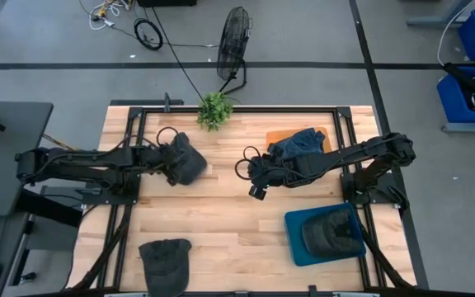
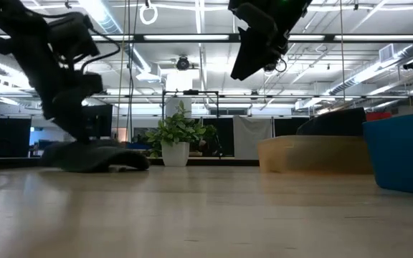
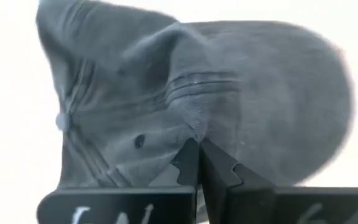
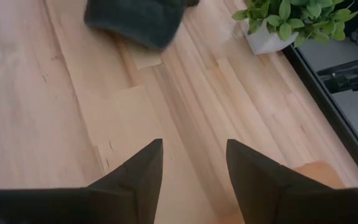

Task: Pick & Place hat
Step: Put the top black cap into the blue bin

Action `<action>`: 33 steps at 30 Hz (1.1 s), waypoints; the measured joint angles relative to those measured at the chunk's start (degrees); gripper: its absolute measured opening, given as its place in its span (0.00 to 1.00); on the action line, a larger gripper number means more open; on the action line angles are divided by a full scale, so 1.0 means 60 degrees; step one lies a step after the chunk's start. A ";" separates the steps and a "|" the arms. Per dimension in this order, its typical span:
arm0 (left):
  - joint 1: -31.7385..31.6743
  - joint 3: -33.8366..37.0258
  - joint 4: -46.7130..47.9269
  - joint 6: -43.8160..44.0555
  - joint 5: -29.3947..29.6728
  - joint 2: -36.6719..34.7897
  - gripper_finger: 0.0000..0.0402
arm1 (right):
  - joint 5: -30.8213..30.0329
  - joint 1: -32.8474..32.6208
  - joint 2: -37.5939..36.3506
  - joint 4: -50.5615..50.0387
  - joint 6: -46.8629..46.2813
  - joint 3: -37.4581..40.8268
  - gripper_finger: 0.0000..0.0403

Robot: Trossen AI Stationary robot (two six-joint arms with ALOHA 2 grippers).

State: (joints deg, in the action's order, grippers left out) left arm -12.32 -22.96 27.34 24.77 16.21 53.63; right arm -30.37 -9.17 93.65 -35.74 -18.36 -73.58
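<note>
A dark grey cap (image 1: 190, 162) lies at the table's left-centre, its underside on the wood (image 2: 95, 159). My left gripper (image 1: 175, 160) is at its left side, shut on its cloth (image 3: 196, 146). The cap's top button (image 3: 61, 121) and an eyelet (image 3: 139, 142) show in the left wrist view. My right gripper (image 1: 255, 186) hangs open (image 4: 191, 155) high above the bare table centre (image 2: 255, 50), right of that cap and touching nothing. My left gripper pinches a raised fold of the cap's crown cloth (image 3: 188, 127) between its two fingertips (image 3: 185, 163). The fingers come from the table's left, slanting down. The cap's underside rests on the table (image 2: 120, 165), its cloth puckered toward the fingers.
Another cap lies in a blue tray (image 1: 297, 247) at the near right, a blue one (image 1: 299, 142) on an orange tray at the far right, and a third (image 1: 165, 257) at the near left edge. A potted plant (image 1: 214, 109) stands at the far edge. Bare wood lies in the middle.
</note>
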 joint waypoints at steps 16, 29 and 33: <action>0.1749 -0.1184 -0.2560 -0.4076 -0.2786 0.0000 0.01 | 0.3556 0.0152 0.0000 0.4559 0.6267 0.0004 0.45; 0.2848 -0.1192 -0.5323 -0.5565 -0.2784 0.0000 0.01 | 0.5002 0.0350 0.0002 0.5189 0.5353 0.0004 0.45; 0.3117 -0.1192 -0.5621 -0.5716 -0.2784 0.0002 0.01 | 0.5002 0.0353 0.0001 0.5183 0.5145 0.0004 0.45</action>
State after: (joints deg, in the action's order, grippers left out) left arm 6.39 -30.11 -6.38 -9.53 -0.49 53.64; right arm -0.36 -7.05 93.65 -4.64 12.51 -73.56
